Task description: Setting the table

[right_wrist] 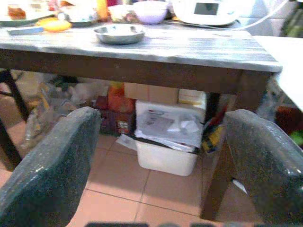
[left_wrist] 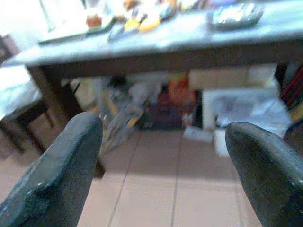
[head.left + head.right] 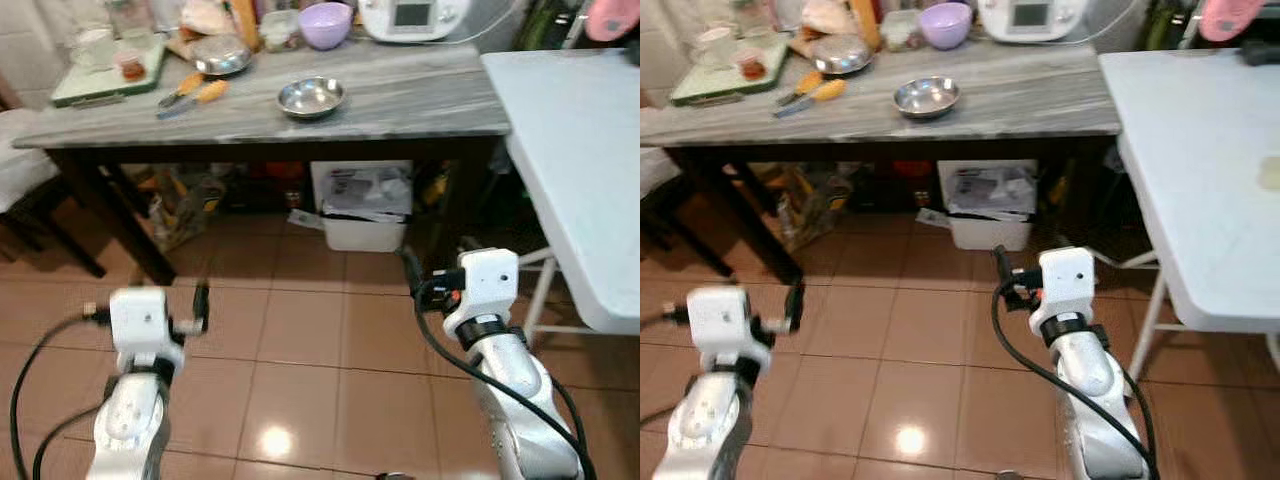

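A steel bowl (image 3: 311,97) is seen on the grey wooden table (image 3: 400,105) at 12 o'clock, with a purple bowl (image 3: 326,24) behind it and a second steel bowl (image 3: 222,56) at 11 o'clock. The left gripper (image 2: 163,156) and right gripper (image 1: 163,151) are held at about table-top height over the tiled floor (image 3: 300,340), fingers spread apart, nothing grasped. A white folding table (image 3: 570,150) is noted at 2 o'clock.
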Tool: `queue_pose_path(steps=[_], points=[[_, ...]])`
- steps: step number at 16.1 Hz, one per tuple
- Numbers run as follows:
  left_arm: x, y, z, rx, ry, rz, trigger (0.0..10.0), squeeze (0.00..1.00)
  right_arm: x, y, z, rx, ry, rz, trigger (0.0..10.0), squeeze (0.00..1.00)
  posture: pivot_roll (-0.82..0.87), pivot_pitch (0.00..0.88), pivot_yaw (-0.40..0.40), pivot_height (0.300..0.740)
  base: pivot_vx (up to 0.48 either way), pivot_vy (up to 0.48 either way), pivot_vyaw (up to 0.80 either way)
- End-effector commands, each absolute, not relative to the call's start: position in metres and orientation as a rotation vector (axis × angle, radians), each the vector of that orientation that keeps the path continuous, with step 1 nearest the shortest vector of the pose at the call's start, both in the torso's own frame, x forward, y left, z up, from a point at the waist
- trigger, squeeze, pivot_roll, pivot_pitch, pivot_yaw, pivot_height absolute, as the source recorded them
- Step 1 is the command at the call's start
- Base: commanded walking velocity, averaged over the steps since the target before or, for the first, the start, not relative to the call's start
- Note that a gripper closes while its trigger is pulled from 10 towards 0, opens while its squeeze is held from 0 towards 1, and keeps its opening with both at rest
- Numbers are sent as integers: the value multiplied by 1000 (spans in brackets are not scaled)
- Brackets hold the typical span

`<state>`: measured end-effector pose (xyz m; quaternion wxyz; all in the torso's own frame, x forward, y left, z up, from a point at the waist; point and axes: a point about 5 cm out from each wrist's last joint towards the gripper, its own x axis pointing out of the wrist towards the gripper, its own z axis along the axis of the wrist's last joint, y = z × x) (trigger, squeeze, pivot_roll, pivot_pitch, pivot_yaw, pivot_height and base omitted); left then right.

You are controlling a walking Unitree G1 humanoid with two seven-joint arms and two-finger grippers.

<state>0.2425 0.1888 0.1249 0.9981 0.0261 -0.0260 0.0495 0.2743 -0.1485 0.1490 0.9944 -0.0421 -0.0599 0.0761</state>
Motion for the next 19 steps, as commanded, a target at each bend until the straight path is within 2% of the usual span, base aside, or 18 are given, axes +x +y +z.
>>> queue_pose_path(steps=[1,19], points=[[241,190,131,53,-65,102,10000,0,275,-146,162,-73,-161,164,10000,0,-231,129,111,740,0,0,0],[242,185,122,44,-16,79,10000,0,279,-154,160,-105,-143,156,10000,0,-247,130,111,740,0,-14,0]])
